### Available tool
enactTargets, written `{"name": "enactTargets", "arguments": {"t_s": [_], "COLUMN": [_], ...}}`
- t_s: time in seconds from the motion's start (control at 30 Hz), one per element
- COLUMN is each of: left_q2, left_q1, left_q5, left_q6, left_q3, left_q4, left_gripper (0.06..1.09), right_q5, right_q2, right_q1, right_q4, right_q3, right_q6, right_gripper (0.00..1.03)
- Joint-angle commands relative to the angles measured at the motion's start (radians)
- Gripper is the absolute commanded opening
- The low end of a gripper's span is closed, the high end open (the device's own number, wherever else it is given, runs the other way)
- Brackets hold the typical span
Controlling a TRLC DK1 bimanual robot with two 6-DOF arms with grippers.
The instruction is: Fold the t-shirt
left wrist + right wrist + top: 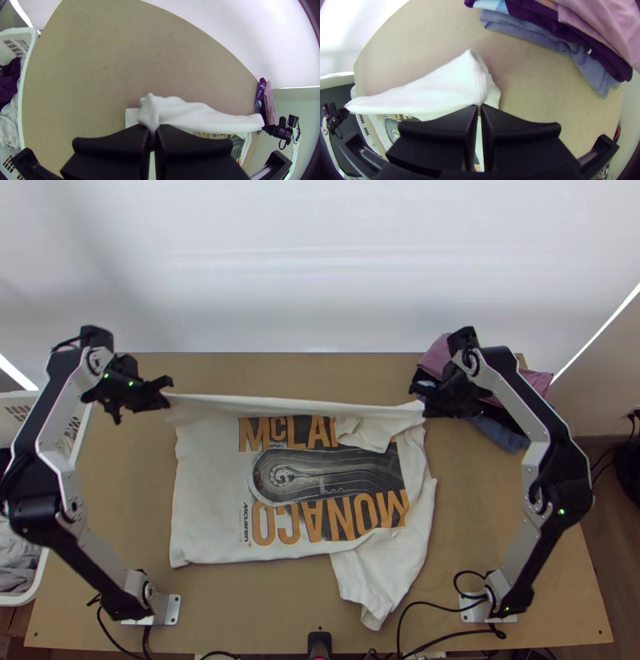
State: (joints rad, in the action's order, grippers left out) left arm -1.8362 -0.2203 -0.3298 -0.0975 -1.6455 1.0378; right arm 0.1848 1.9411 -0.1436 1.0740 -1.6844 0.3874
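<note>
1. Top view: the white cotton-like T-shirt with orange lettering and a dark graphic panel [200, 492] lies on the light wooden table [120, 500], print upward. Its lower body is spread; its far edge runs nearly straight between the left gripper [168, 394] and the right gripper [424, 410].
2. Top view: a loose flap of white cloth [364, 430] overlaps the print near the right gripper. A sleeve [372, 580] extends toward the table's near edge.
3. Left wrist view: the fingers of the left gripper [153, 128] are clamped on a bunched part of the shirt's far edge. The cloth forms a narrow band toward the other gripper.
4. Right wrist view: the fingers of the right gripper [479, 107] are pressed together on the shirt's far edge. Beyond the fingertips, the cloth rises to a pointed fold.
5. Right wrist view: the garment pile [553, 33] at the table's far right resolves into pink, dark purple and blue-grey layers.
6. Left wrist view: the white plastic basket [26, 76], beside the table, contains dark purple cloth [10, 81] and white cloth [10, 121].
</note>
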Motion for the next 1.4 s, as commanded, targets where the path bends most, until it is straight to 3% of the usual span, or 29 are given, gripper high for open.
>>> {"name": "enactTargets", "arguments": {"t_s": [0.0, 0.5, 0.53, 0.57, 0.6, 0.63, 0.67, 0.7, 0.73, 0.8, 0.93, 1.13, 1.33, 1.37], "left_q2": [0.081, 0.175, 0.176, 0.184, 0.204, 0.236, 0.276, 0.324, 0.362, 0.446, 0.591, 0.715, 0.762, 0.766], "left_q1": [-0.022, -0.028, -0.030, -0.028, -0.024, -0.019, -0.014, -0.014, -0.007, -0.013, -0.019, -0.019, -0.008, -0.007], "left_q5": [0.008, 0.009, 0.009, 0.009, 0.005, 0.002, 0.002, 0.000, -0.005, -0.043, -0.057, -0.057, -0.057, -0.057], "left_q6": [0.042, 0.053, 0.053, 0.061, 0.073, 0.094, 0.104, 0.102, 0.110, 0.116, 0.113, 0.136, 0.153, 0.153], "left_q3": [0.121, 0.513, 0.521, 0.527, 0.536, 0.550, 0.570, 0.587, 0.592, 0.596, 0.589, 0.555, 0.563, 0.563], "left_q4": [-0.041, -0.259, -0.257, -0.254, -0.243, -0.228, -0.222, -0.211, -0.193, -0.185, -0.179, -0.073, -0.021, -0.019], "left_gripper": [0.09, 0.09, 0.09, 0.13, 0.26, 0.45, 0.66, 0.88, 0.96, 1.03, 1.03, 1.03, 1.03, 1.03], "right_q5": [-0.018, -0.018, -0.018, -0.018, -0.018, -0.019, -0.021, -0.021, -0.019, -0.019, 0.016, 0.076, 0.127, 0.142], "right_q2": [-0.074, -0.222, -0.229, -0.235, -0.246, -0.260, -0.275, -0.291, -0.311, -0.372, -0.516, -0.777, -0.904, -0.906], "right_q1": [0.004, -0.062, -0.062, -0.062, -0.060, -0.060, -0.056, -0.048, -0.037, -0.033, -0.022, -0.119, -0.235, -0.248], "right_q4": [0.000, -0.213, -0.220, -0.220, -0.220, -0.220, -0.220, -0.220, -0.218, -0.220, -0.210, -0.074, 0.003, 0.007], "right_q3": [0.088, 0.431, 0.442, 0.450, 0.460, 0.471, 0.482, 0.494, 0.508, 0.535, 0.618, 0.782, 0.940, 0.962], "right_q6": [-0.028, -0.012, -0.010, -0.004, 0.002, 0.008, 0.015, 0.015, 0.016, 0.016, 0.039, 0.246, 0.309, 0.315], "right_gripper": [0.03, 0.03, 0.09, 0.32, 0.67, 0.93, 0.99, 0.99, 0.99, 0.99, 0.99, 0.99, 0.99, 0.95]}}
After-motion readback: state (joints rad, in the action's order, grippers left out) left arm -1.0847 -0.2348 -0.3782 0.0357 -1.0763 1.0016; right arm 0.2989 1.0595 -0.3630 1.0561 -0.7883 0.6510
